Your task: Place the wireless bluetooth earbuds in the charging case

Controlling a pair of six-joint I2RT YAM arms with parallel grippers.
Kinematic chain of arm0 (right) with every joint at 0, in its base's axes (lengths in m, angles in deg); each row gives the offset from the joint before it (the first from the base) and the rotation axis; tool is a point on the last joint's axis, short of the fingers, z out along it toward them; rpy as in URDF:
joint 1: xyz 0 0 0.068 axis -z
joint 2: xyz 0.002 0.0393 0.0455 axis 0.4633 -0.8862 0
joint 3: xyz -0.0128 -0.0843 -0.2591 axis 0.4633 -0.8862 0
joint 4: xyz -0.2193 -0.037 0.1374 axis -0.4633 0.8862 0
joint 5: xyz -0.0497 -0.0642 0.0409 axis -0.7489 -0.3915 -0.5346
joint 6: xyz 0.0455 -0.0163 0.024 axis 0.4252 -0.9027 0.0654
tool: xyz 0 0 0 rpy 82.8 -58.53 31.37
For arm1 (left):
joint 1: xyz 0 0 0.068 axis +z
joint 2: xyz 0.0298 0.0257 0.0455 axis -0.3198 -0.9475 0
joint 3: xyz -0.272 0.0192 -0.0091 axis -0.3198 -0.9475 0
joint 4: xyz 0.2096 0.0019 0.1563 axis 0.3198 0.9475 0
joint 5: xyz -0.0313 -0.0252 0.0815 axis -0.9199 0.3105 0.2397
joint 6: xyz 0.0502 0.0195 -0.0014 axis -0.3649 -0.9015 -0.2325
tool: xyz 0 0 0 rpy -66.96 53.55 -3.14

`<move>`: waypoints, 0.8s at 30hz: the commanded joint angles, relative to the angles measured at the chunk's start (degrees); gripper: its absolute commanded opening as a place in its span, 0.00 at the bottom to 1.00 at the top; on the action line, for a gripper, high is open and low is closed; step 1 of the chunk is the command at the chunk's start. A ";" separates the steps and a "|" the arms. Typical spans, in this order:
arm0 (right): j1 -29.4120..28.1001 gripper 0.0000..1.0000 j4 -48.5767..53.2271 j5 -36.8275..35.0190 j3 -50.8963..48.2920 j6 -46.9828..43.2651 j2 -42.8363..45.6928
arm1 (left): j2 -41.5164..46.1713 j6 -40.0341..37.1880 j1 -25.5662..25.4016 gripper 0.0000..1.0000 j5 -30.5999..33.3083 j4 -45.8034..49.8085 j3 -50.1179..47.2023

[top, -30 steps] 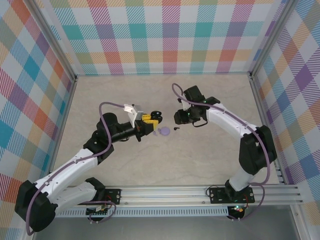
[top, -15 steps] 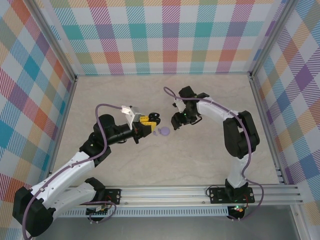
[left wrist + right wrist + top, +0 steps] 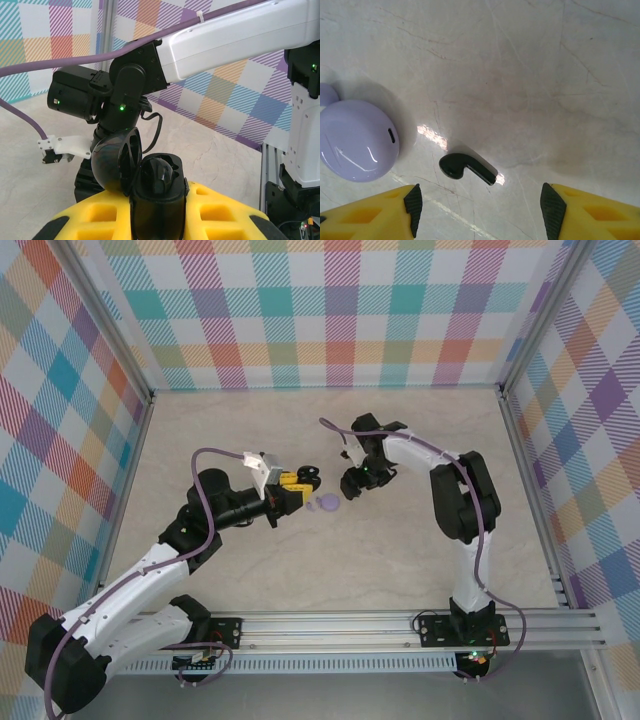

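Note:
My left gripper (image 3: 304, 479) (image 3: 159, 212) is shut on a black charging case (image 3: 160, 205), held upright above the table. The case's hinged lid (image 3: 114, 160) stands open to the left, and a black earbud (image 3: 162, 176) sits in the well. In the top view the case (image 3: 312, 476) shows at the yellow fingers. A second black earbud (image 3: 467, 168) lies loose on the table, stem pointing right. My right gripper (image 3: 349, 486) (image 3: 480, 212) hovers open just above it, one finger on each side and neither touching.
A closed lavender round puck (image 3: 357, 140) (image 3: 327, 503) lies on the table just left of the loose earbud, with a small lavender bit (image 3: 326, 95) beside it. The right arm (image 3: 215, 40) reaches across in front of the left wrist camera. Plaid walls enclose the table.
My right gripper has swung left and come down over the loose earbud, its jaws opening wider. My left gripper has kept its hold on the case and barely shifted.

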 commanded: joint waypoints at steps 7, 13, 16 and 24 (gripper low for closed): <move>-0.71 0.67 2.70 -0.66 3.45 -2.67 -3.53 | 0.47 -0.39 -0.57 0.06 0.43 0.16 1.43; -1.63 0.67 3.17 -3.53 4.36 -2.16 -4.55 | 0.33 -0.35 -0.57 0.06 1.39 0.51 1.39; -2.25 0.66 3.75 -6.15 4.73 -1.76 -5.12 | 0.51 -0.50 -0.63 0.06 2.01 0.52 1.05; -2.51 0.63 3.89 -10.86 5.24 1.63 -5.78 | 0.55 -0.44 -0.62 0.06 1.97 0.60 1.00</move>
